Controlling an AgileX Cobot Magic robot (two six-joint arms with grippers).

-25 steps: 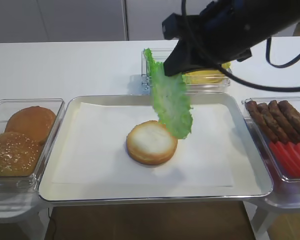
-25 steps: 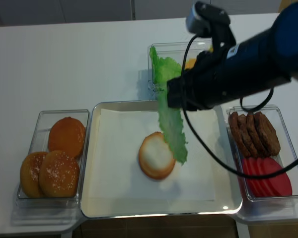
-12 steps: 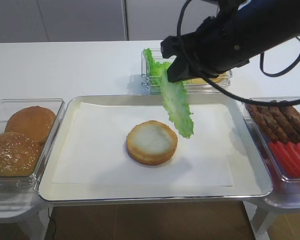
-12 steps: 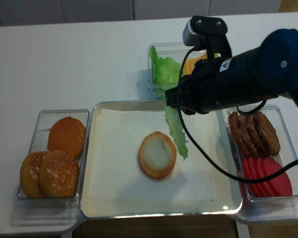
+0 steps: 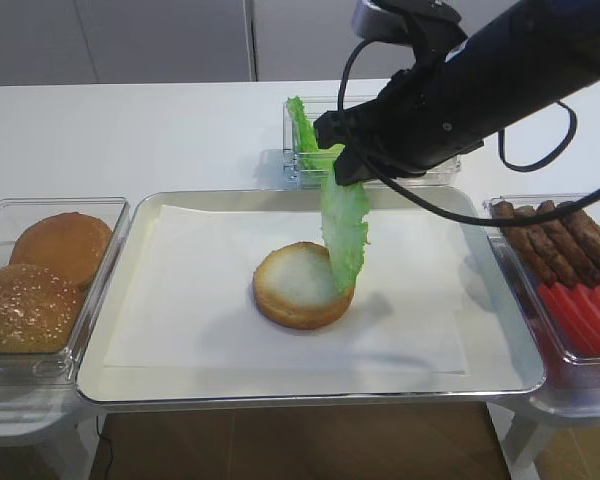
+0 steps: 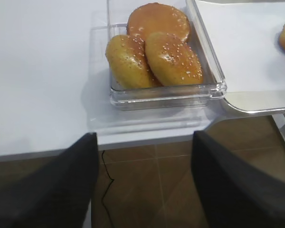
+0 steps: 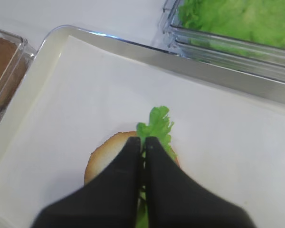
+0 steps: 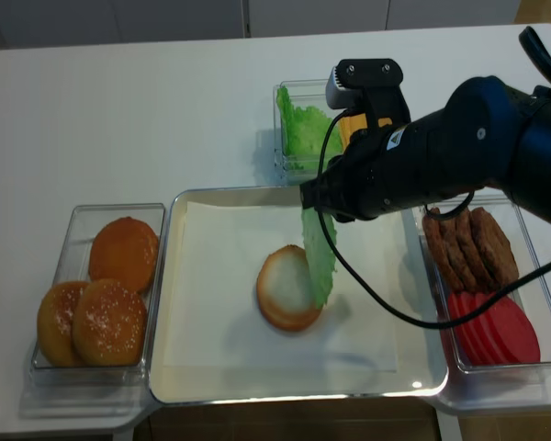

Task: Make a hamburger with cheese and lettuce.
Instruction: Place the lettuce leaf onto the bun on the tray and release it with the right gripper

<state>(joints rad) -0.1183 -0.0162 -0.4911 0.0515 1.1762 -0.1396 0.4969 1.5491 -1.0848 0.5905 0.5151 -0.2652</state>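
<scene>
The hamburger bun half point(image 5: 299, 284) lies cut face up on white paper in the metal tray point(image 5: 130, 300); it also shows in the right wrist view point(image 7: 104, 154) and the realsense view point(image 8: 285, 287). My right gripper point(image 7: 144, 141) is shut on a lettuce leaf point(image 5: 345, 226), which hangs down with its tip over the bun's right edge point(image 8: 320, 255). More lettuce point(image 5: 302, 128) stands in a clear box at the back. The cheese point(image 8: 354, 119) is mostly hidden behind my right arm. My left gripper point(image 6: 145, 137) is open and empty, above and just past the table's front edge near the bun-top box.
A clear box at the left holds domed brown bun tops point(image 5: 40, 285). A clear box at the right holds brown patties point(image 5: 560, 235) and red tomato slices point(image 5: 585, 315). My right arm point(image 5: 480, 80) reaches over the back boxes.
My right gripper has moved left and down with the lettuce; the leaf's tip, which hung beside the bun, now hangs over the bun's right edge.
</scene>
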